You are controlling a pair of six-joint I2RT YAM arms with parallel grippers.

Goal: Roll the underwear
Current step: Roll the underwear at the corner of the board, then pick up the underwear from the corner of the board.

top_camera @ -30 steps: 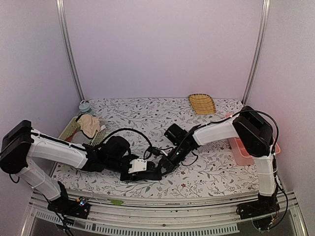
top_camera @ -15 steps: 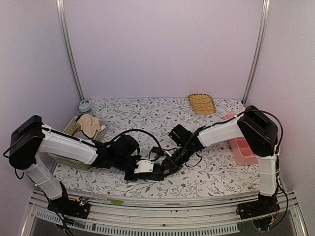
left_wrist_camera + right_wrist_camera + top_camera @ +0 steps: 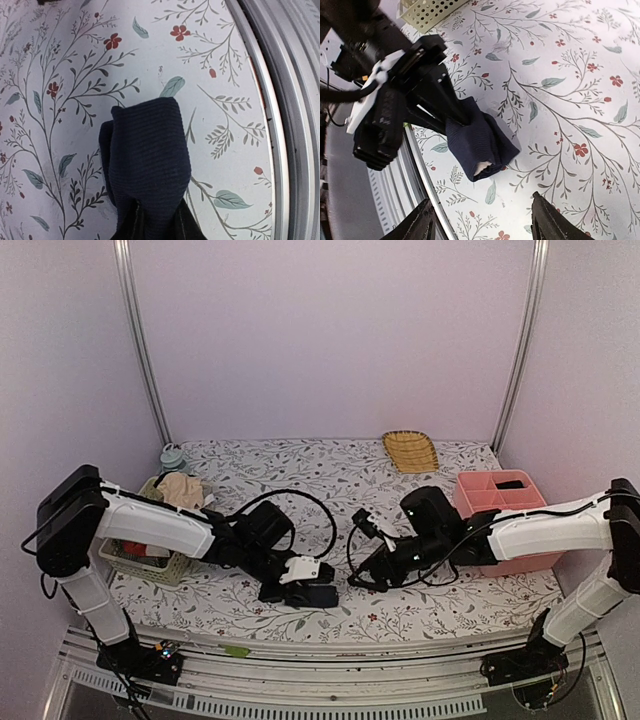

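Gripping: we saw the left jaws closed on the dark underwear (image 3: 147, 155), pinching one end of it low over the desk (image 3: 300, 475).
Underwear: the dark piece lay as a short, thick bundle on the flowered cover, near the metal rail (image 3: 285, 125) at the desk's front edge.
Roll: its layers were folded over one another, and a pale patch showed at the open end in the right wrist view; we could not tell how tightly it was wound.
Right jaws: they stood wide apart with nothing between them, above the desk and clear of the bundle, facing it from the right.
Left arm (image 3: 150, 530): it reached low from the left across the front of the desk, with a black cable (image 3: 310, 502) looping behind its wrist.
Right arm (image 3: 540, 530): it stretched in from the right, passing in front of the pink bin (image 3: 478, 502).
Pink bin: it sat at the right side of the desk, split into compartments; something dark lay in a back one, and we could not tell what.
Basket (image 3: 140, 565): the pale latticed basket sat at the left edge, with beige underwear (image 3: 180, 490) heaped on top.
Jar (image 3: 173, 455): a small pale jar stood just behind the basket.
Yellow tray (image 3: 410, 451): it lay at the back right, well apart from the bundle.
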